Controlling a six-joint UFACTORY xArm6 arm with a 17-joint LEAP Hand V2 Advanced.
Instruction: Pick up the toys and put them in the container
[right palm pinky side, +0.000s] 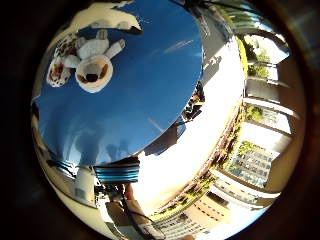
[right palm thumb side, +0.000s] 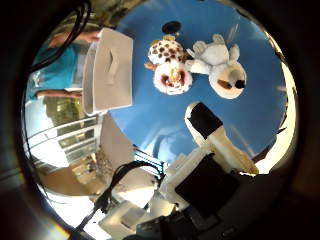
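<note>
Thumb-side palm view: the robot hand (right palm thumb side: 210, 132) hangs with a straight finger, holding nothing, above the blue worktop (right palm thumb side: 260, 120). Spotted toy (right palm thumb side: 169, 65) and white dog toy (right palm thumb side: 220, 65) touch, beside the white container (right palm thumb side: 110, 70).

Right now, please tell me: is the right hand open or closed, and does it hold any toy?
Right hand: open, fingers straight, holding nothing; the spotted toy and white toy lie on the blue table.

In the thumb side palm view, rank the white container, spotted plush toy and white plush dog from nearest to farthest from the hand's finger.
1. Spotted plush toy and white plush dog, side by side on the blue table: too close to call.
2. White container, at the table's edge.
</note>
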